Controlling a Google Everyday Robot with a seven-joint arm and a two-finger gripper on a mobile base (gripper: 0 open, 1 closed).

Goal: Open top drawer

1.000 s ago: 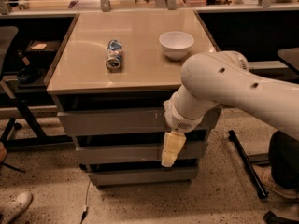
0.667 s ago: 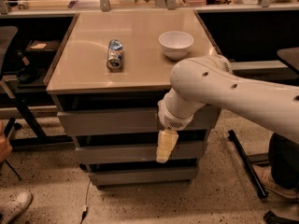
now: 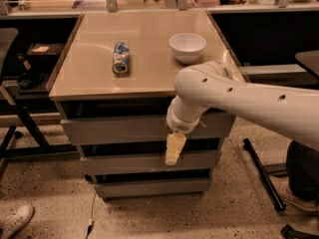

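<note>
The top drawer (image 3: 119, 129) is the wide grey panel just under the tan tabletop, above two narrower grey drawers (image 3: 124, 163). Its front sits closed, in line with the cabinet face. My white arm (image 3: 239, 96) reaches in from the right, across the drawer's right half. My gripper (image 3: 174, 149) hangs pale yellow from the wrist, pointing down. It is in front of the lower edge of the top drawer and the gap above the middle drawer. The arm hides the top drawer's right part.
On the tabletop (image 3: 89, 78) a can (image 3: 120, 58) lies on its side and a white bowl (image 3: 187, 46) stands to its right. A dark frame (image 3: 20, 118) stands left of the cabinet, a black leg (image 3: 259, 173) on the right, a shoe (image 3: 15, 220) at the bottom left.
My arm and gripper have shifted a little to the left and slightly downward along the cabinet front. The drawers, can and bowl have not moved.
</note>
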